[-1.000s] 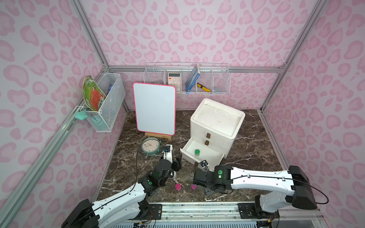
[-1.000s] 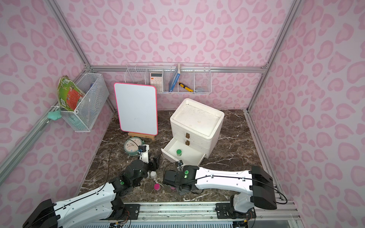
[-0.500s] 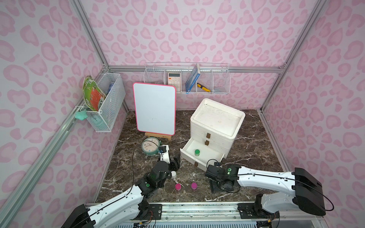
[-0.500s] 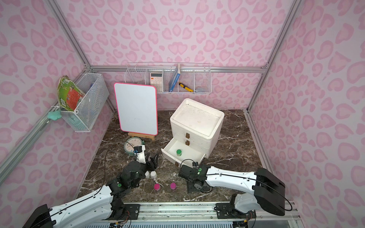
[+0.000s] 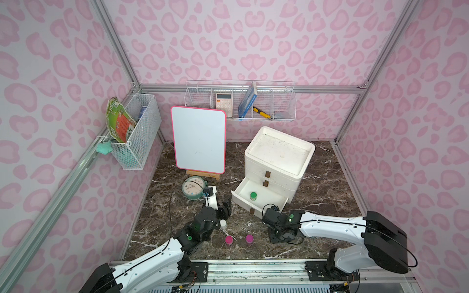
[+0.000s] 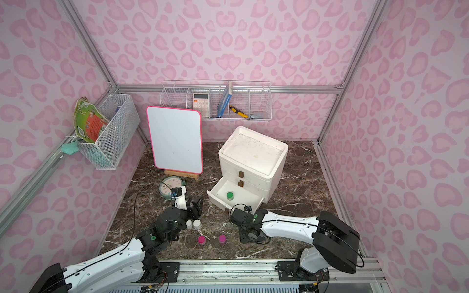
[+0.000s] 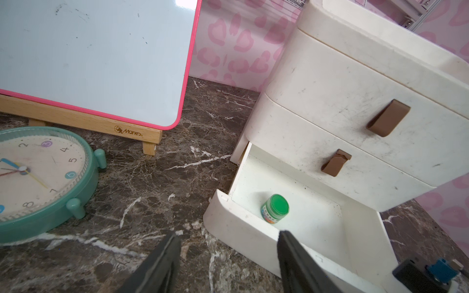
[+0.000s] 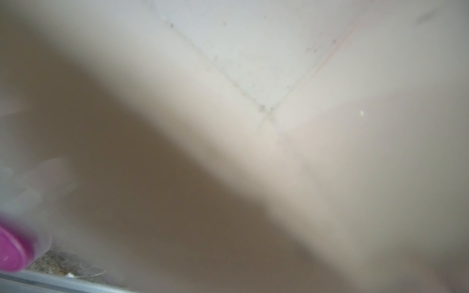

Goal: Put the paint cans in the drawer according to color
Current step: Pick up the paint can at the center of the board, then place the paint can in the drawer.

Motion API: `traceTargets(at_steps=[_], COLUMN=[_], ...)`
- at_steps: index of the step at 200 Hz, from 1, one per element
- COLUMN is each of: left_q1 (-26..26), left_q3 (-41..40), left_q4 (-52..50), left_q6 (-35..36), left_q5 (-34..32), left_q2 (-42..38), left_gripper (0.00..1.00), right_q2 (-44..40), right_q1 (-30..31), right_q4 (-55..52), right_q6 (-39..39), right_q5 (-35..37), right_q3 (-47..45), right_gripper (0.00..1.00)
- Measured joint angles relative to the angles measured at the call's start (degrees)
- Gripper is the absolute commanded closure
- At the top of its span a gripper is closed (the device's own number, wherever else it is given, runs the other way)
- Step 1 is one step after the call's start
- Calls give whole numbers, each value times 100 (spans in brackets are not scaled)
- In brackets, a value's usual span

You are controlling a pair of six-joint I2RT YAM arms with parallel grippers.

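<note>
In both top views the right gripper (image 5: 280, 233) is pulling away from the 2 pink cans (image 5: 229, 239) (image 5: 249, 238) and settling by the open bottom drawer (image 5: 243, 204), so both are still sitting on the floor (image 5: 317, 203), unsorted. Its claw is closing, but can't tell whether it's gripping anything, its wrist cam is just blur. Left gripper (image 7: 228, 234) is hanging wide, empty. 1 green can (image 5: 253, 195) is sitting in that drawer.

Pink-rimmed whiteboard (image 5: 198, 142), teal clock (image 5: 193, 187) near it, calculator (image 5: 224, 104) in wire basket (image 5: 198, 100)
</note>
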Motion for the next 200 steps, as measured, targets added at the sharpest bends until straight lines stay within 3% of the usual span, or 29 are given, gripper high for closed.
traceTargets(at_steps=[45, 80, 130, 200], left_q1=[9, 15, 28, 33], left_q3=[0, -13, -144, -332], left_q4=[0, 0, -24, -481], left_q6=[0, 2, -28, -173], left_q5=[2, 0, -9, -96], left_q2=[-24, -57, -214, -833], left_gripper=[35, 35, 35, 35], right_q2=[74, 149, 507, 1147], right_q1=[367, 647, -422, -1178], right_q4=[-409, -1137, -1405, -820], right_q6=[2, -151, -1038, -1928], right_q5=[59, 254, 719, 909], right_q3=[382, 1556, 2796, 2855], right_gripper=[70, 71, 71, 71])
